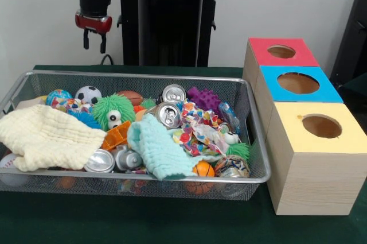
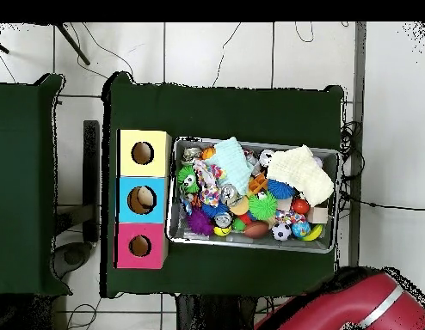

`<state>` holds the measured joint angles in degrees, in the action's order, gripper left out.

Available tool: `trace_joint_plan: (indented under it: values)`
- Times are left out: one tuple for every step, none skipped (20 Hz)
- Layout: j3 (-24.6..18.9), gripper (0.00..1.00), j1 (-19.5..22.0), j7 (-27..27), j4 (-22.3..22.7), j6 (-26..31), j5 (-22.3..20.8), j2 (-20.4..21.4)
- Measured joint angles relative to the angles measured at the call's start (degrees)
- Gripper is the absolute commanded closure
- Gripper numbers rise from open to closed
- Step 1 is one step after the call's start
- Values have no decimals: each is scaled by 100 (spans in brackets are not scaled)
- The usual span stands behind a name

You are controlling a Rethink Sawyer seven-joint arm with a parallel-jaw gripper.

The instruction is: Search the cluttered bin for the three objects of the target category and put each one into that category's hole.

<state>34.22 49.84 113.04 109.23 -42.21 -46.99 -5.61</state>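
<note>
The bin (image 1: 172, 180) is a silver wire-mesh basket full of mixed things; it also shows in the overhead view (image 2: 250, 247). Inside are drink cans (image 1: 168, 115), a pale yellow cloth (image 1: 46, 135), a mint cloth (image 1: 157, 149), a soccer ball (image 1: 88, 94), a green fuzzy toy with eyes (image 1: 112, 112) and a purple spiky toy (image 1: 203, 97). My gripper (image 1: 94, 42) hangs high above the table behind the bin's far left corner, open and empty. Three wooden boxes with holes stand beside the bin, topped red (image 1: 261, 54), blue (image 1: 269, 86) and yellow (image 1: 287, 132).
A small orange basketball (image 1: 203, 169) and another can (image 1: 100, 162) lie near the bin's front wall. In the overhead view the boxes (image 2: 143, 199) stand left of the bin, and my red arm (image 2: 354, 309) shows at the bottom right. The black pedestal (image 1: 166, 20) stands behind the table.
</note>
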Motion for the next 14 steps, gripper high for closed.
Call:
trace_joint_plan:
  values:
    - [7, 0, 11, 0, -7, 42, -6, -4]
    - [28, 0, 39, 0, -22, 162, -20, -18]
    - [48, 0, 58, 0, -31, 271, -32, -34]
    - [58, 0, 62, 0, -33, 319, -41, -44]
    - [70, 0, 62, 0, -36, 378, -45, -57]
    - [78, 0, 61, 0, -37, 412, -45, -66]
    - [82, 0, 61, 0, -38, 433, -43, -72]
    - [84, 0, 60, 0, -38, 443, -43, -74]
    - [84, 0, 55, 0, -38, 446, -42, -77]
    - [86, 0, 51, 0, -39, 446, -41, -77]
    - [88, 0, 38, 0, -38, 446, -41, -75]
    - [87, 0, 21, 0, -39, 446, -40, -77]
    - [91, 0, -25, 0, -40, 446, -39, -83]
    - [95, 0, -46, 0, -39, 446, -39, -89]
